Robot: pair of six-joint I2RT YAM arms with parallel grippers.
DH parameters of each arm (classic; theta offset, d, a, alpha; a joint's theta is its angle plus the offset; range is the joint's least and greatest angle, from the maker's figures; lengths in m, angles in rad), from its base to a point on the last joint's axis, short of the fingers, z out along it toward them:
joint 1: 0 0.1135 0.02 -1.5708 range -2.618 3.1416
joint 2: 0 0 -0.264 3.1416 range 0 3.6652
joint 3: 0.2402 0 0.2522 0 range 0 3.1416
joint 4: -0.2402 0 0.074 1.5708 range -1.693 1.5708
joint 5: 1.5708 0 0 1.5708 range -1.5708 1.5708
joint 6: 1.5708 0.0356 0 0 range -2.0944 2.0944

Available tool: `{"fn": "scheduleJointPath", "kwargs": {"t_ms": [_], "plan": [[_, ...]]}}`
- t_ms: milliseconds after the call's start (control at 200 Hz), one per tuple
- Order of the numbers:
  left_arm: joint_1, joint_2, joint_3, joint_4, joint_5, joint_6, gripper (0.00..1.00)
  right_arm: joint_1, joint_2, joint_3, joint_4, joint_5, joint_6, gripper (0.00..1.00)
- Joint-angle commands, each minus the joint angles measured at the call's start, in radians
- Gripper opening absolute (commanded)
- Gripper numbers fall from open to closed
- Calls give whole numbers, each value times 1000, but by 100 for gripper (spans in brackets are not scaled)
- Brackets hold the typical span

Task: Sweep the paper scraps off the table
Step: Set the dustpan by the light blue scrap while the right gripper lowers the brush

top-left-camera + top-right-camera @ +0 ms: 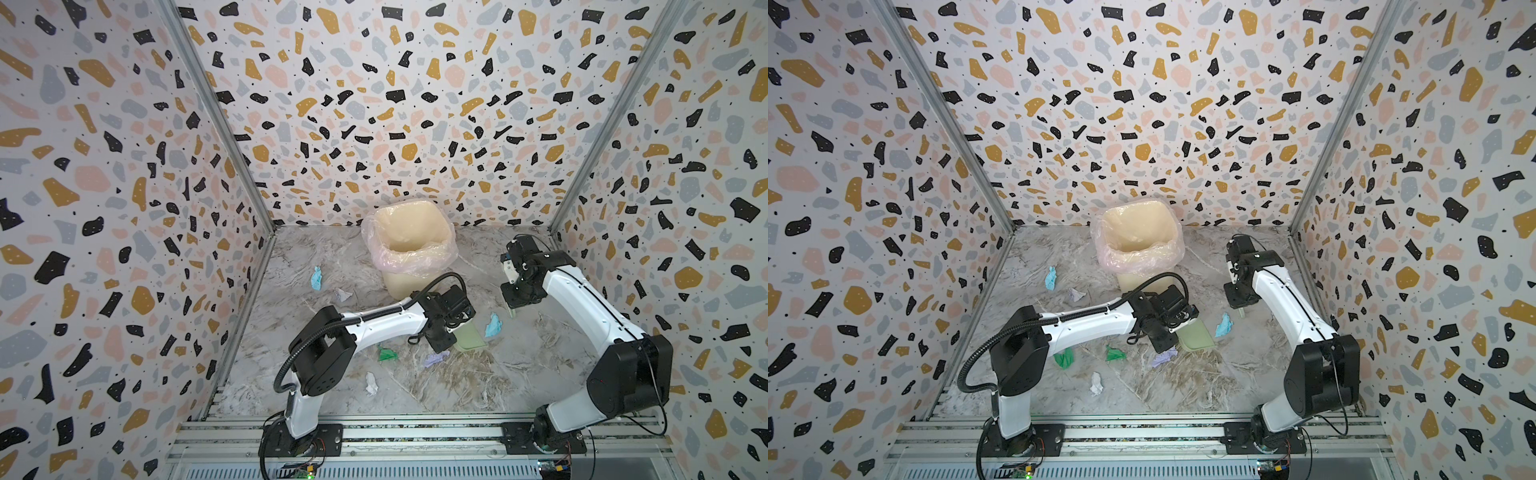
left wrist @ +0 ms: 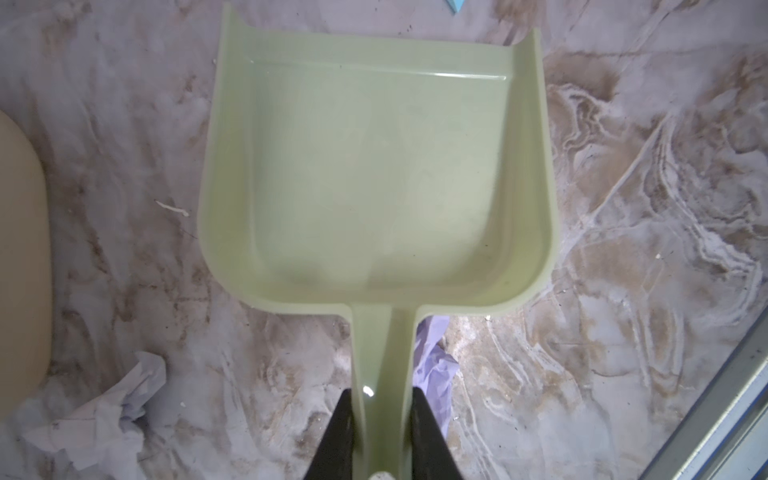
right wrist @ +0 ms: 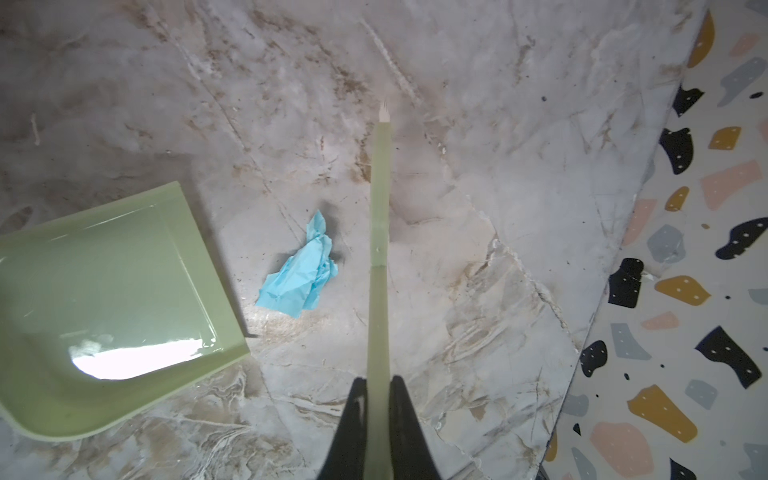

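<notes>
Surface point(image 1: 519, 374) of grey-white marble pattern on my remote rig, with a plastic-lined bin point(image 1: 395, 286) standing near its far edge. My left arm stretches low toward the middle. Its left claw point(image 2: 382, 399) is clamped on the handle of the pale green dustpan point(image 2: 374, 174), whose long axis runs from handle to open lip, the lip facing my right arm. That arm is bent at the elbow with the wrist turned down, right claw point(image 3: 379, 380) pinched tight on the brush point(image 3: 379, 232), which points down at the surface. One light blue scrap point(image 3: 301, 274) lies between lip and brush. The other paper scraps point(image 1: 386, 353) dot the surface around the left arm.
</notes>
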Motion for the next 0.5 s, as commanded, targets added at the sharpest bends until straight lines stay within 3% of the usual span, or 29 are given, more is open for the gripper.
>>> {"fn": "scheduleJointPath", "kwargs": {"t_ms": [0,496], "plan": [[-5,35,65,-54,-9,38,0,-7,18,17,-39,6,-7,0],[-4,98,142,-139,-13,90,0,25,33,2,-31,-102,-36,0]]}}
